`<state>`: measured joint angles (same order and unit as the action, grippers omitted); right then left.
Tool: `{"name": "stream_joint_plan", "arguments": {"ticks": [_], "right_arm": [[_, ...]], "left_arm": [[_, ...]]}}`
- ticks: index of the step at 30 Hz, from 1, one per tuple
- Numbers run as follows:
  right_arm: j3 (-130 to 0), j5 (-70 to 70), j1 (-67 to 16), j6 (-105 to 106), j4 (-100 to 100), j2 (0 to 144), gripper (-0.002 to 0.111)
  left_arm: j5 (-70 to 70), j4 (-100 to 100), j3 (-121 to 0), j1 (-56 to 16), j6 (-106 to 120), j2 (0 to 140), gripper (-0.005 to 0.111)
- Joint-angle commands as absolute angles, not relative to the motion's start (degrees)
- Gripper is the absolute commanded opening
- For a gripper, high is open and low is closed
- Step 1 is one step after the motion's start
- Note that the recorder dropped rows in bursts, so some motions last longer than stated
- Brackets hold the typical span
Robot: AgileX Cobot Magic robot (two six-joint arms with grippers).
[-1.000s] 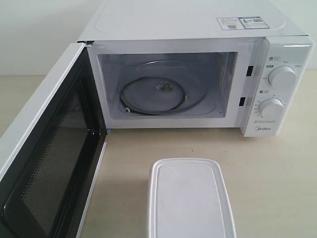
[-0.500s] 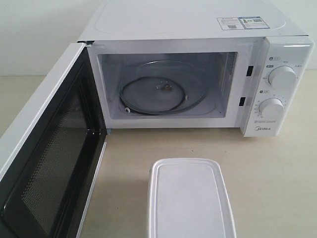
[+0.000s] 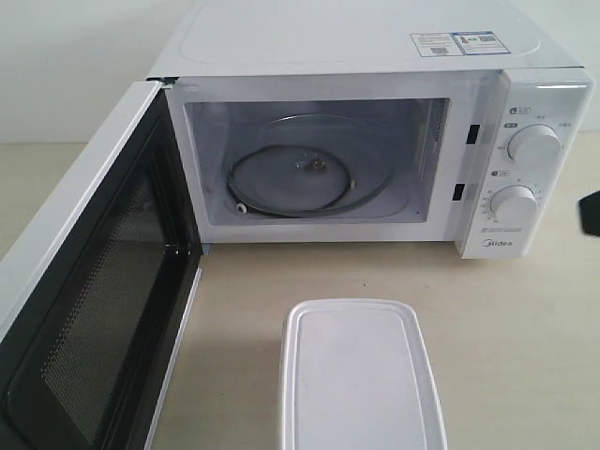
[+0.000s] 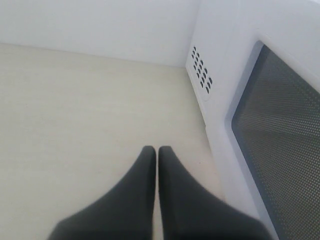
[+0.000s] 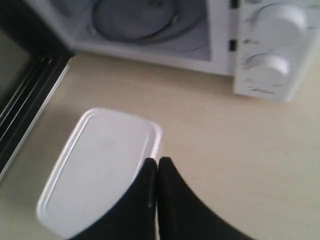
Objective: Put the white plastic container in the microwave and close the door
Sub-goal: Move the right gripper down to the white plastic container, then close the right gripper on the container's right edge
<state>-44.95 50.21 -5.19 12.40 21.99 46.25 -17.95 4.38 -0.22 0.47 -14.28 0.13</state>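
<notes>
- Two grippers show, both with jaws pressed together and holding nothing.
- The left gripper (image 4: 157, 150) hangs over bare table (image 4: 75, 110), just beside the outer face of the door (image 4: 280, 145).
- The right gripper (image 5: 158, 161) hovers high above the table, off to the right of the white plastic container (image 5: 95, 165); they do not touch.
- That container sits lidded on the table, in front of the microwave (image 3: 356, 47) and outside it.
- The door stands swung wide to the left, mesh face showing, with the glass turntable (image 3: 309, 173) visible inside.
</notes>
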Motion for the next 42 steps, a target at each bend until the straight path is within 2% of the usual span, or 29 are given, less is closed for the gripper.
{"name": "stream_joint_plan", "arguments": {"ticks": [1, 6, 12, 14, 21, 24, 29, 36, 38, 39, 40, 42], "right_arm": [[-45.31, 55.94, -5.31, 23.57, 33.85, 55.26, 0.000], [-43.42, 58.14, -5.19, 34.00, 44.30, 64.95, 0.003], [-42.53, 58.16, -5.19, 44.69, 57.84, 75.67, 0.025], [-42.53, 56.27, -4.43, 45.09, 58.46, 77.88, 0.028], [-41.95, 62.96, 5.49, 47.75, 58.23, 81.82, 0.028], [-38.99, 61.00, 9.01, 49.63, 60.69, 82.79, 0.028], [-34.96, 56.23, 8.91, 52.68, 63.55, 86.67, 0.028], [-33.17, 46.56, 1.85, 57.51, 66.06, 94.13, 0.028], [-33.17, 46.40, 1.71, 59.65, 67.59, 95.90, 0.038], [-33.17, 46.75, 1.71, 60.59, 68.27, 96.63, 0.051], [-33.17, 46.75, 1.71, 61.14, 68.60, 96.68, 0.060], [-33.28, 47.21, 1.71, 61.37, 68.88, 96.68, 0.062]], "left_arm": [[-17.51, 4.08, 0.00, 0.08, -14.64, 0.00, 0.004], [-17.51, 4.08, 0.00, 0.08, -14.64, 0.00, 0.004], [-17.51, 4.08, 0.00, 0.08, -14.64, 0.00, 0.004], [-17.51, 4.08, 0.00, 0.08, -14.64, 0.00, 0.004], [-17.51, 4.08, 0.00, 0.08, -14.64, 0.00, 0.004], [-17.51, 4.08, 0.00, 0.08, -14.64, 0.00, 0.004], [-17.51, 4.08, 0.00, 0.08, -14.64, 0.00, 0.004], [-17.51, 4.08, 0.00, 0.08, -14.64, 0.00, 0.004], [-17.51, 4.08, 0.00, 0.08, -14.64, 0.00, 0.004], [-17.51, 4.08, 0.00, 0.08, -14.64, 0.00, 0.004], [-17.51, 4.08, 0.00, 0.08, -14.64, 0.00, 0.004], [-17.51, 4.08, 0.00, 0.08, -14.64, 0.00, 0.004]]}}
